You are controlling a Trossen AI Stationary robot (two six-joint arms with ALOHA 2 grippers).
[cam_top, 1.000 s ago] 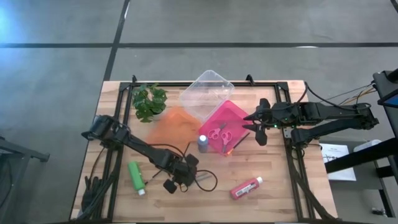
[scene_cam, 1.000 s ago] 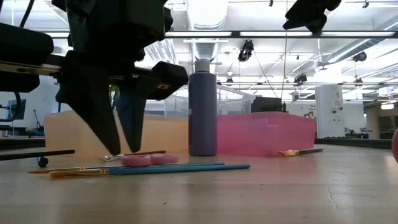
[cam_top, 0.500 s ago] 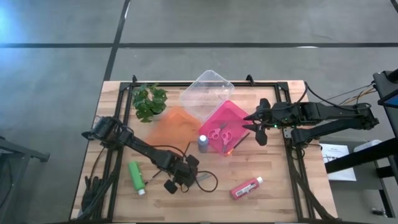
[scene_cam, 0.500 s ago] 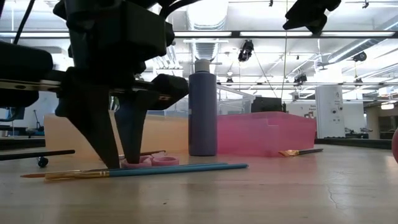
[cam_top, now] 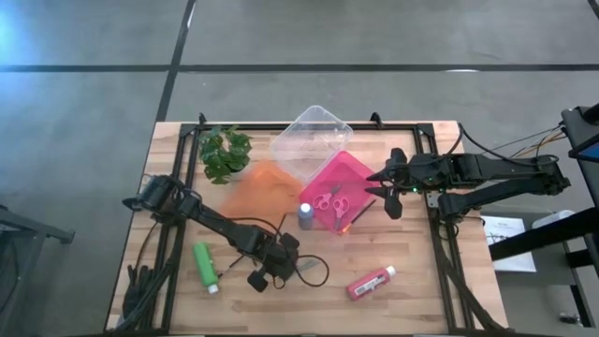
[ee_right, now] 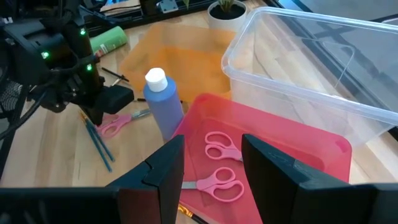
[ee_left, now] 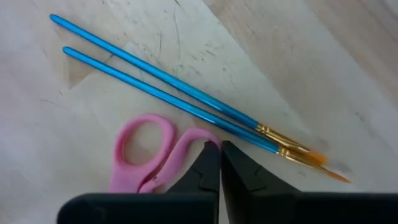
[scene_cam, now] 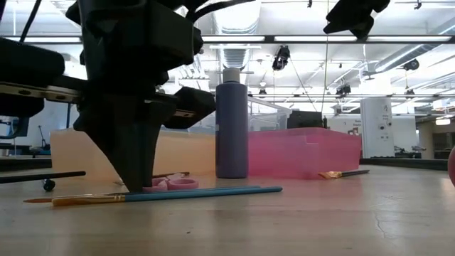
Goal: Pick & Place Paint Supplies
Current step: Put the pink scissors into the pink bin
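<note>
We see the left gripper point(ee_left: 221, 149) closed beside the pink scissors point(ee_left: 146, 158), two blue paintbrushes point(ee_left: 168, 93) at its twelve o'clock, the right gripper point(ee_right: 211, 155) parted over the pink tray point(ee_right: 267, 146).

Two blue paintbrushes point(ee_left: 168, 93) with orange tips, pink-handled scissors point(ee_left: 146, 155), a blue-purple bottle point(scene_cam: 231, 124) with white cap, green bottle point(cam_top: 204, 265), red bottle point(cam_top: 371, 282), pale wood worktop point(cam_top: 421, 281).
</note>
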